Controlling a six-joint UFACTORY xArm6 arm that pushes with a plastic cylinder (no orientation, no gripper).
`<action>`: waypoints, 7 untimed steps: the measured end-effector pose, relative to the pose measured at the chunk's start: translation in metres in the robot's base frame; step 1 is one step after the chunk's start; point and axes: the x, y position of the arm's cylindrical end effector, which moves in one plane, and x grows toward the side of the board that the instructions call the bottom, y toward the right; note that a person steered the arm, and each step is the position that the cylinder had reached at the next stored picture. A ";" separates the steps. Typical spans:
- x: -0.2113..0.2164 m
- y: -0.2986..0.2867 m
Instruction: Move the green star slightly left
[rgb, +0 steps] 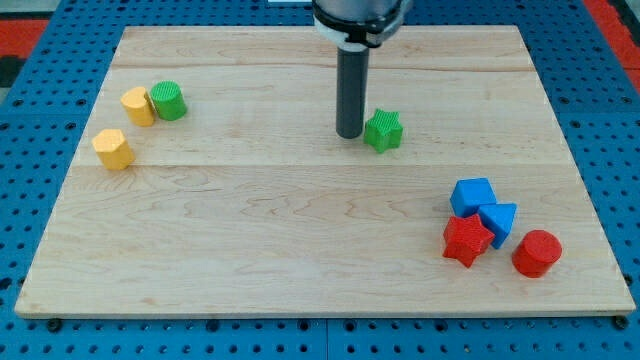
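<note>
The green star (383, 131) lies on the wooden board (300, 220), a little right of centre in the upper half. My tip (349, 134) stands just to the star's left, very close to it; I cannot tell whether they touch. The dark rod rises from the tip to the arm's head at the view's top.
A green cylinder (169, 101) and a yellow block (138, 106) sit together at upper left, with another yellow block (113, 149) below them. At lower right cluster a blue cube (472, 196), a blue block (498, 222), a red star (466, 241) and a red cylinder (537, 253).
</note>
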 end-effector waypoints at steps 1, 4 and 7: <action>0.011 0.038; 0.014 0.035; 0.049 0.110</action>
